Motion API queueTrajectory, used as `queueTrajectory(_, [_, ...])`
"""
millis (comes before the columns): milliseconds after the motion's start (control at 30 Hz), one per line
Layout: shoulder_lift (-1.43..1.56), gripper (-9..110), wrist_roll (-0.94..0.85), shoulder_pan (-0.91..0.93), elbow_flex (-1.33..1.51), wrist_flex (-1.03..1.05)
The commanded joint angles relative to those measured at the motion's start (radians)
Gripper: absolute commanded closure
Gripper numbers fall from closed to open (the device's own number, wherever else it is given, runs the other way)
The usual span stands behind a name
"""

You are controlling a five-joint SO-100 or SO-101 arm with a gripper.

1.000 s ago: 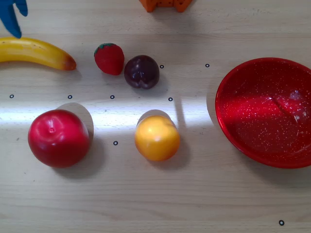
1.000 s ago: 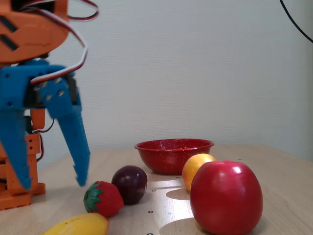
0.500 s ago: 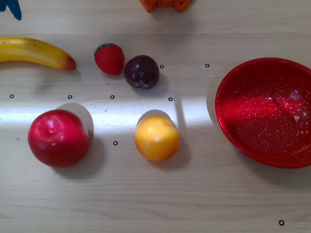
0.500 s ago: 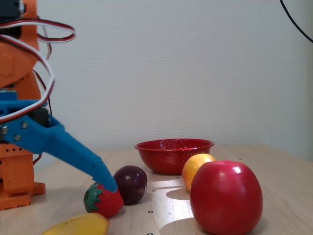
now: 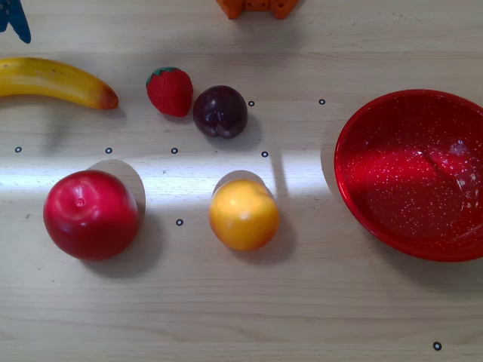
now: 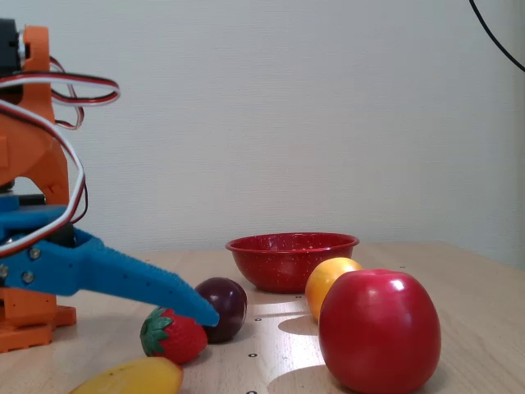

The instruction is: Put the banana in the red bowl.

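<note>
- Over the last second the blue claw (image 6: 197, 308) swung from hanging nearly straight down, tips above the bench, to lying almost level, its tip in front of the plum (image 6: 223, 307) and just above the strawberry (image 6: 172, 335) in the fixed view
- From above, the claw had been reaching to the banana's upper edge at the far left; by now only a blue sliver (image 5: 15, 19) showed in the top left corner, clear of the fruit
- Only one blue finger could be made out in the fixed view, so I cannot tell whether the claw was open or closed; it carried nothing that showed
- The banana (image 5: 56, 81) had not shifted: it lay flat on the bench at the upper left of the overhead view, orange-brown tip toward the strawberry (image 5: 170, 90), left end cut off by the frame
- The red bowl (image 5: 415, 173) sat empty at the far right, well apart from the banana, with the plum (image 5: 220, 111), an orange (image 5: 244, 214) and an apple (image 5: 90, 215) between
- My reading: the pick had not begun, and the claw seemed to be lining up low for a grab
- The bench (image 5: 302, 302) was pale wood grain marked with small black rings, a bright band of light crossing its middle
- Behind it stood a plain white wall (image 6: 328, 115), with a dark cable (image 6: 496, 37) in the upper right corner
</note>
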Motion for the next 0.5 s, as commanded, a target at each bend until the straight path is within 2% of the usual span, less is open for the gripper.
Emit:
queueTrajectory(0, [0.038, 34, 0.023, -0.023, -0.098, 0.077])
queueTrajectory(467, [-0.052, 35, 0.015, 0.017, -0.109, 0.078])
